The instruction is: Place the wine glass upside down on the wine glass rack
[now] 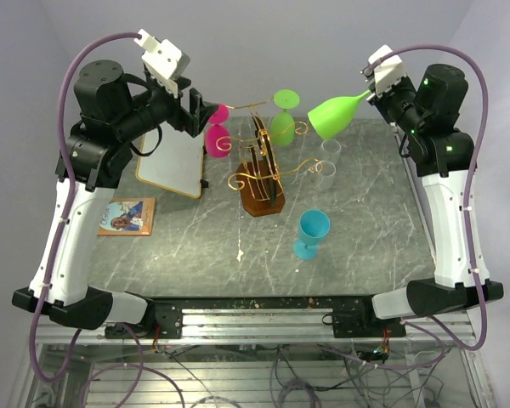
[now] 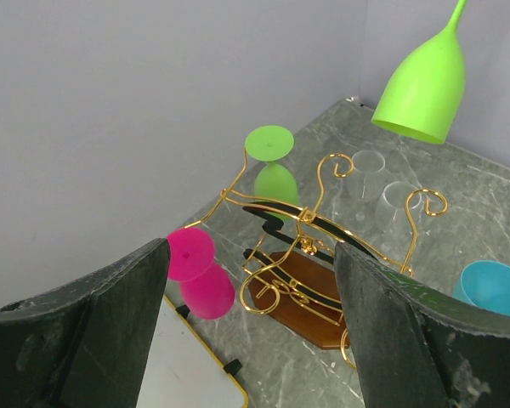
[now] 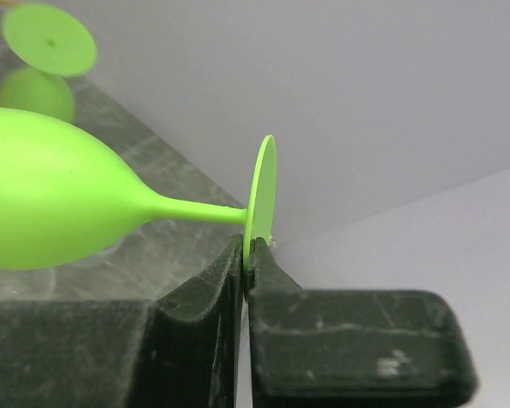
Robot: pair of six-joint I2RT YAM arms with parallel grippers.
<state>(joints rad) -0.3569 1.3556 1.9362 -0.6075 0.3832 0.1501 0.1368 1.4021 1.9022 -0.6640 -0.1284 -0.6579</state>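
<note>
The right fingers grip the wine glass by its foot

Bright, even, diffuse light leaves only faint, soft-edged shadows on the table; focus is crisp.

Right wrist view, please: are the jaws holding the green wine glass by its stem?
No, the right gripper pinches the green wine glass by the edge of its foot.

You see the wine glass rack in the middle | board at its 9 o'clock | card at 8 | cup at 5 | wine glass up at 2
</note>
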